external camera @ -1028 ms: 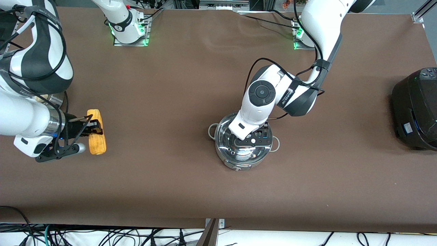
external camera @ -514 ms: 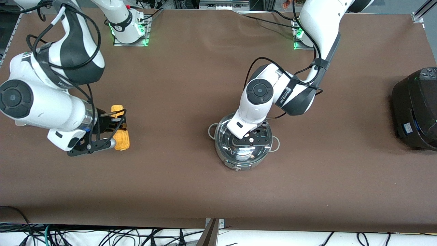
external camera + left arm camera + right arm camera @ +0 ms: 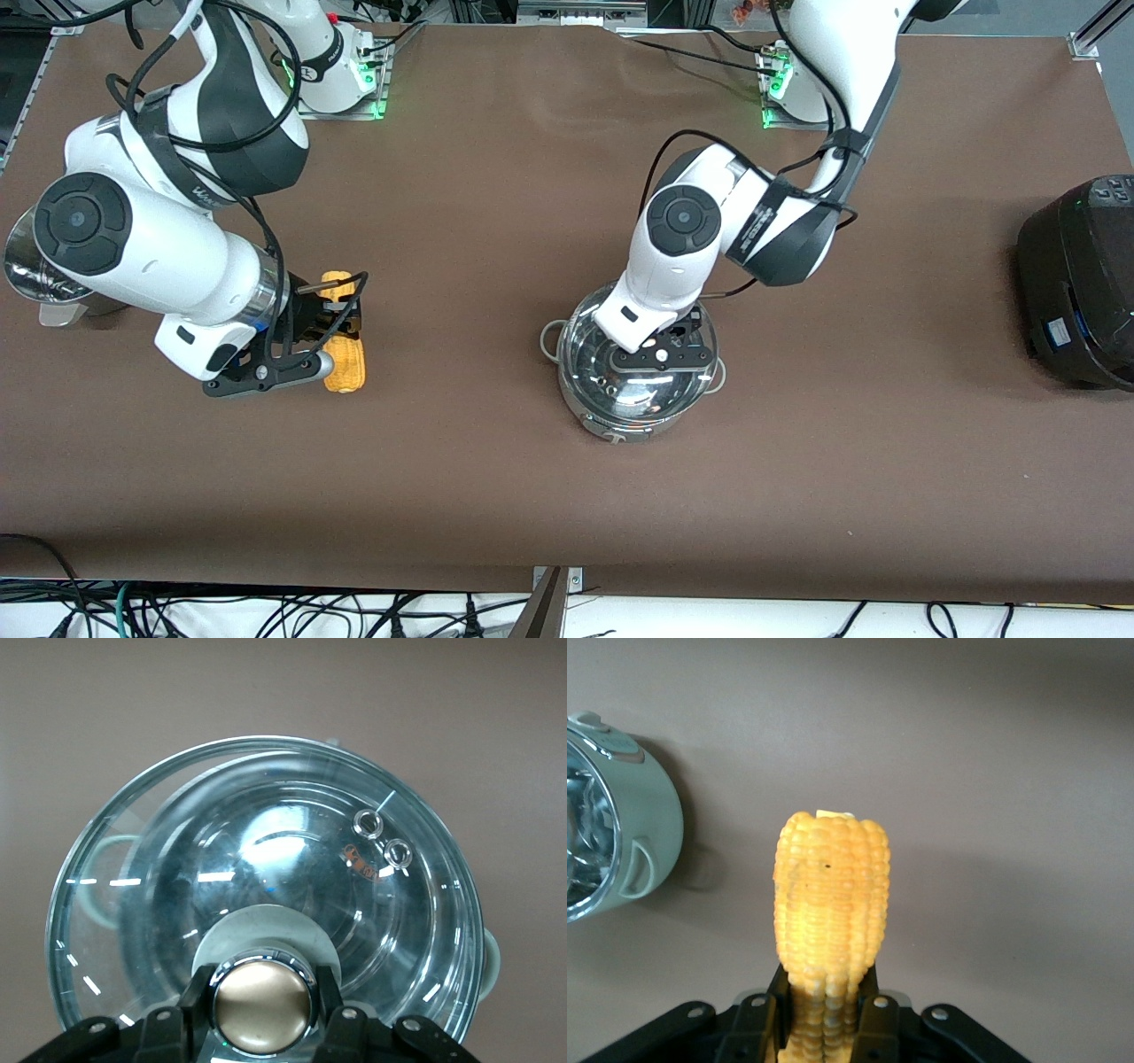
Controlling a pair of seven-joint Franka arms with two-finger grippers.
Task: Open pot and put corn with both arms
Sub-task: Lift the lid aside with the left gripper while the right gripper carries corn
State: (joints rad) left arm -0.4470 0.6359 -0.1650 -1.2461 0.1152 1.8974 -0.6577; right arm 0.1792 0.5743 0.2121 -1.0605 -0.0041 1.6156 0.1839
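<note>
The pot stands mid-table, its glass lid over it. My left gripper is shut on the lid's tan knob, with one finger on each side. In the left wrist view the lid's rim sits slightly off the pot's rim, so it looks raised a little. My right gripper is shut on the corn, holding it over bare table toward the right arm's end. The cob sticks out past the right gripper.
A steel steamer pot stands at the right arm's end of the table. A large black cooker stands at the left arm's end. Brown table lies between corn and pot.
My right arm has carried the corn toward the pot, away from the steamer pot. My left gripper stays on the knob and has shifted slightly, the lid with it.
</note>
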